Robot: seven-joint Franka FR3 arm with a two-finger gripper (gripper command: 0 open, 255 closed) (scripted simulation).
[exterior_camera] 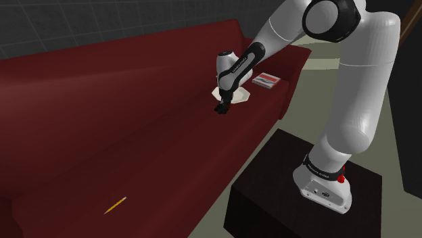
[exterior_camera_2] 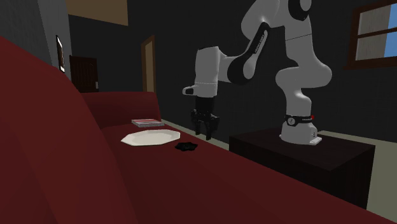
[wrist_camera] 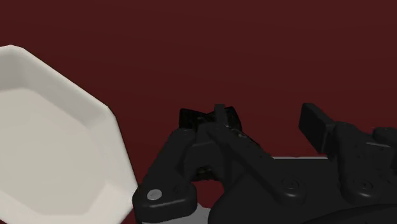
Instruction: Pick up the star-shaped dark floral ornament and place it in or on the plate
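The star-shaped ornament (exterior_camera_2: 186, 147) is a small flat black shape lying on the dark red sofa seat, just off the rim of the white many-sided plate (exterior_camera_2: 151, 137). My gripper (exterior_camera_2: 207, 132) points down right beside the ornament, close above the seat. In the wrist view the fingers (wrist_camera: 316, 122) stand apart with bare red cushion between them, so the gripper (wrist_camera: 267, 124) is open and holds nothing. A black shape by the other finger merges with it; I cannot tell it apart from the ornament. The plate (wrist_camera: 51, 153) lies to that side. The gripper (exterior_camera: 222, 107) hangs at the plate's (exterior_camera: 238, 95) near edge.
A thin book (exterior_camera: 266, 80) lies on the sofa beyond the plate, near the armrest. A yellow pencil (exterior_camera: 115, 205) rests far down the seat at the shoulder view's lower left. The sofa backrest (exterior_camera: 101, 61) rises behind. My dark stand (exterior_camera: 284, 196) sits beside the sofa.
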